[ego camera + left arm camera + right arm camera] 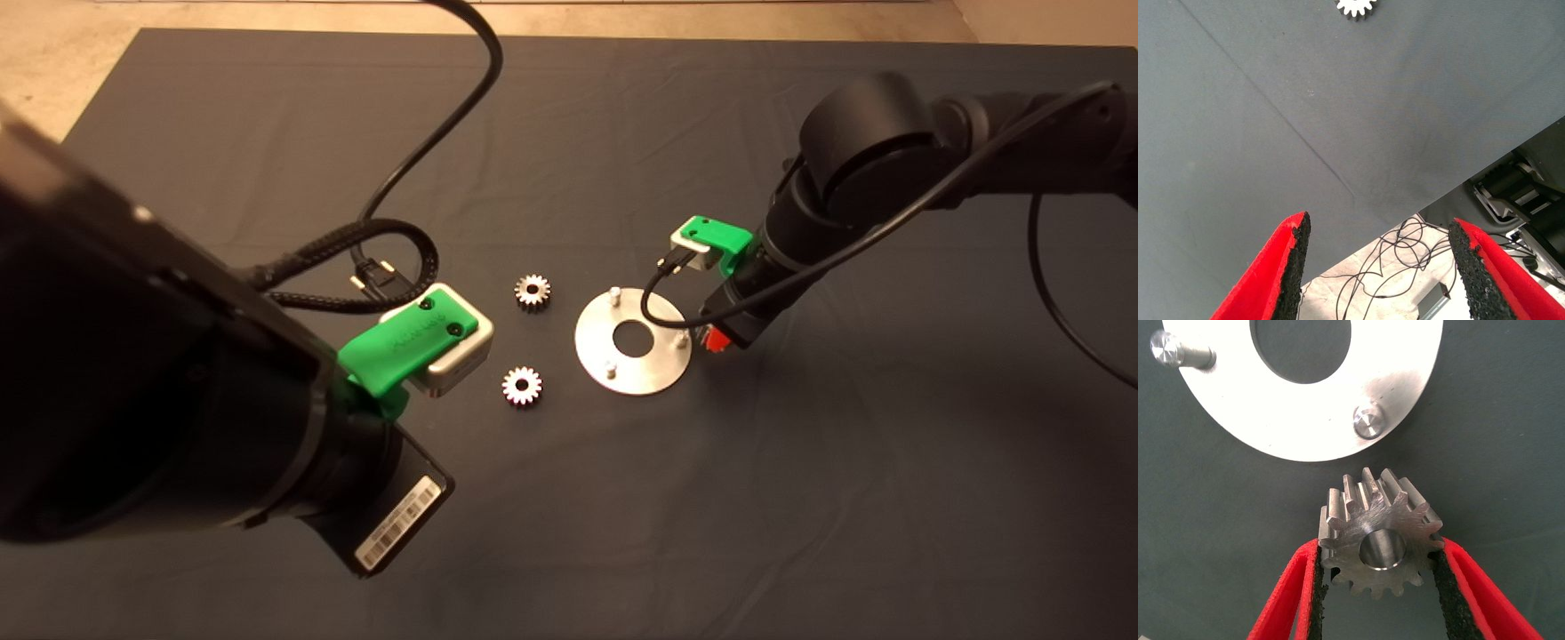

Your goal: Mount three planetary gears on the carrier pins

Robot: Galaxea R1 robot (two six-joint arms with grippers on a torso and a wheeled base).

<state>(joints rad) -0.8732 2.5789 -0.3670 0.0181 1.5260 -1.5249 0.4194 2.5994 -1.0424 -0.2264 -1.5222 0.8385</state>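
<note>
**Gear poised beside carrier disc, no pin yet loaded**

Looming black left arm casing fills the head view's lower left, its green left gripper (pixel 418 342) held above the dark mat (pixel 622 533) near two small silvery steel spur gears (pixel 532 291) (pixel 522 386) lying flat. Well clear of both, the flat round brushed-metal disc (pixel 633 340) is seen with three short upright carrier pins (pixel 613 292), all bare. The right gripper (pixel 711 340) is placed at the disc's right rim.

Left wrist view: red fingers (pixel 1281 267) are spread wide on nothing, over the mat's edge, cables below.

Right wrist view: a third toothed steel gear (pixel 1379 533) is pinched between the right gripper's pads, just beside the nearest pin (pixel 1369 421). Misalignment of bore and pin could jam or tip it; a nudged rim could slide the unclamped disc. Open mat is left all round.
</note>
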